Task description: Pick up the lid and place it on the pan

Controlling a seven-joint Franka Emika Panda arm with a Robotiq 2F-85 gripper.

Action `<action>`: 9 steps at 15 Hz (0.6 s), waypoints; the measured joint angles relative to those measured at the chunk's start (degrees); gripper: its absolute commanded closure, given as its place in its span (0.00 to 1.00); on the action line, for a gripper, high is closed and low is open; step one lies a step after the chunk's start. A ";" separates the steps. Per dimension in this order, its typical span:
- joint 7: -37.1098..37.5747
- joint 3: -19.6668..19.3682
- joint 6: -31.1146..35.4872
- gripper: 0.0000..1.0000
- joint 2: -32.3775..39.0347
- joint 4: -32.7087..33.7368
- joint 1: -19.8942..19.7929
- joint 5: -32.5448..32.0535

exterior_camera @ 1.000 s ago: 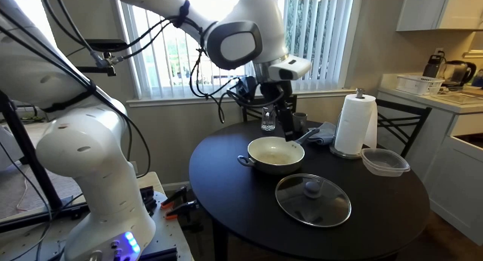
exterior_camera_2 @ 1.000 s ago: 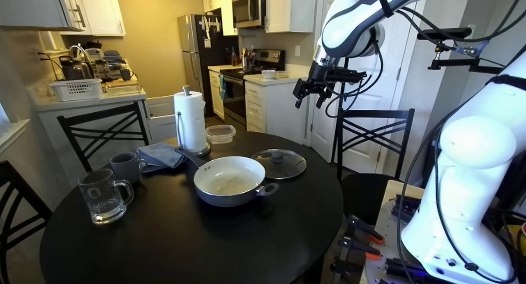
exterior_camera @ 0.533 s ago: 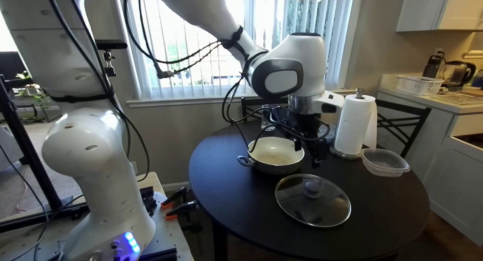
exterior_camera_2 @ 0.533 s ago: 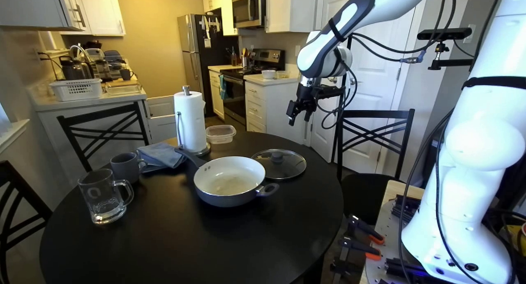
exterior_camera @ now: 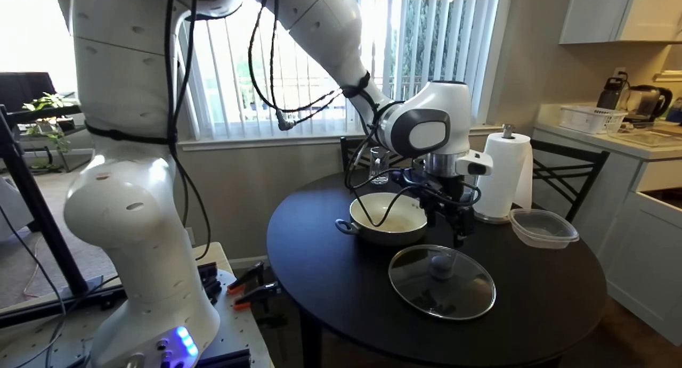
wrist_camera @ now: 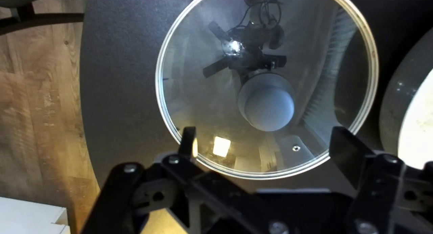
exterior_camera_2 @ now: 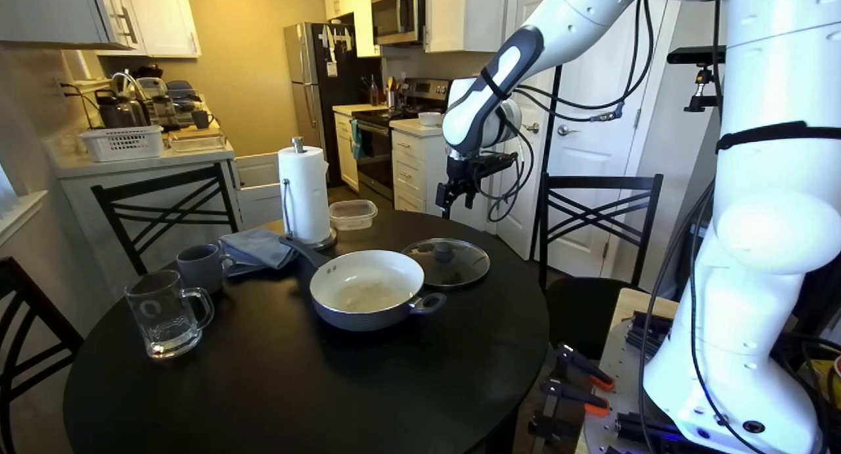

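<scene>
while fingers [wrist_camera: 347, 154] gape, wrist view clipping lid [wrist_camera: 267, 88], cropping pan [wrist_camera: 402, 95]

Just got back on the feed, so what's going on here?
A robot arm is reaching over the table. Its hand is open and holds nothing, hanging close to the glass lid. The lid lies on the table beside the pan, with its knob facing up. The pan is uncovered, so the lid has yet to be picked up.
</scene>
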 measured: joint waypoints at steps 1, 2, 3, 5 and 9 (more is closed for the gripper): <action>2.07 -0.32 -0.07 0.00 1.80 1.01 0.04 -1.40; 3.78 -0.58 -0.22 0.00 3.50 2.08 0.07 -2.35; 5.11 -0.70 -0.53 0.00 5.11 3.23 0.12 -2.86; 6.97 -0.69 -1.36 0.00 7.88 5.68 0.37 -3.01; 8.59 -0.11 -2.49 0.00 11.56 9.81 0.80 -2.21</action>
